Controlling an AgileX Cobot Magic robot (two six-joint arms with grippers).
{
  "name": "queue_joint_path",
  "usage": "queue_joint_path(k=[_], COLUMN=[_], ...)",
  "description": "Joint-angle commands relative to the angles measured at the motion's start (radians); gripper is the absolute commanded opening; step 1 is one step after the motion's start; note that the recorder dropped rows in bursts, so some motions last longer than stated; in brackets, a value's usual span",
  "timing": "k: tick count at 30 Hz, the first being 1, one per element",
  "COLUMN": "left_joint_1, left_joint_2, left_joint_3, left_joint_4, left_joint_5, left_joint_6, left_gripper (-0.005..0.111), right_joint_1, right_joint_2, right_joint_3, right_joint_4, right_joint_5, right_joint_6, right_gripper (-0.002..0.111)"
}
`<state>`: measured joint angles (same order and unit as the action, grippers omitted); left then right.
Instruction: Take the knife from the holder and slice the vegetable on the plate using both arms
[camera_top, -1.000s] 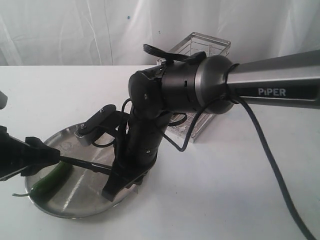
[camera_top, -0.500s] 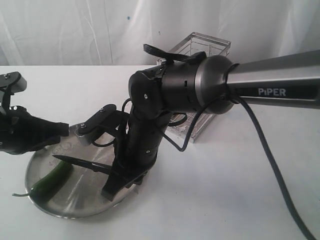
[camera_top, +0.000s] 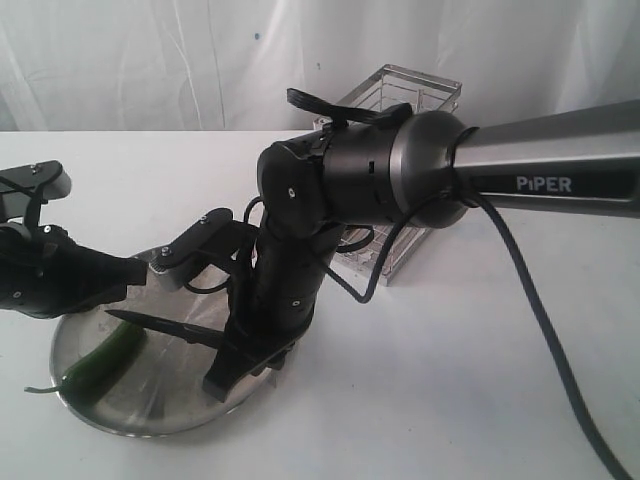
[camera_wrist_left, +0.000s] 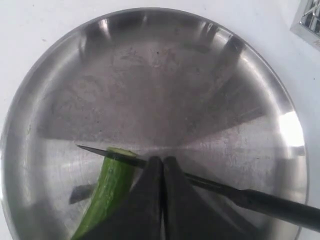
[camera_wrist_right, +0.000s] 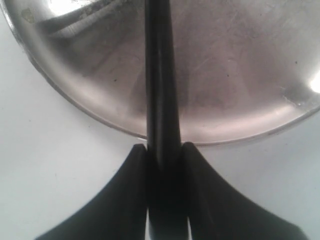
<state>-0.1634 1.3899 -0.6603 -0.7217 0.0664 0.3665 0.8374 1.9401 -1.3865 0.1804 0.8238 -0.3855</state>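
The vegetable, a dark green pepper, lies on the left side of the steel plate. Its end by the blade shows a pale cut face. The black knife reaches over the plate, and its blade rests across that cut end. My right gripper is shut on the knife's handle at the plate's near rim. My left gripper hovers above the plate beside the pepper, shut with nothing in it. The wire holder stands behind the right arm.
The bulky right arm marked PiPER spans the table from the right and hides most of the holder. Its black cable loops down over the white table. A corner of the holder shows beyond the plate's rim. White curtain hangs behind.
My left gripper has shut, come down lower and shifted over the plate's left rim. The knife and right arm have barely moved.
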Motion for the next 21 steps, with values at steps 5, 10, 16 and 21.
queue_joint_path(k=[5,10,16,21], left_joint_1=[0.001,0.001,0.001,0.003], left_joint_2=[0.008,0.059,0.107,0.111], left_joint_3=[-0.005,-0.015,-0.079,-0.094], left_joint_4=[-0.017,-0.017,-0.015,-0.013], left_joint_5=[-0.028,-0.04,-0.01,0.005], left_joint_6=[0.004,0.004,0.004,0.004], left_gripper=[0.0,0.0,0.0,0.0], right_joint_1=[0.0,0.0,0.0,0.0], right_joint_2=[-0.005,-0.005,-0.005,-0.005], right_joint_3=[0.003,0.003,0.003,0.003], right_joint_4=[0.004,0.004,0.004,0.004], right_joint_5=[-0.01,-0.012,-0.012,-0.012], right_joint_6=[0.004,0.004,0.004,0.004], right_gripper=[0.0,0.0,0.0,0.0])
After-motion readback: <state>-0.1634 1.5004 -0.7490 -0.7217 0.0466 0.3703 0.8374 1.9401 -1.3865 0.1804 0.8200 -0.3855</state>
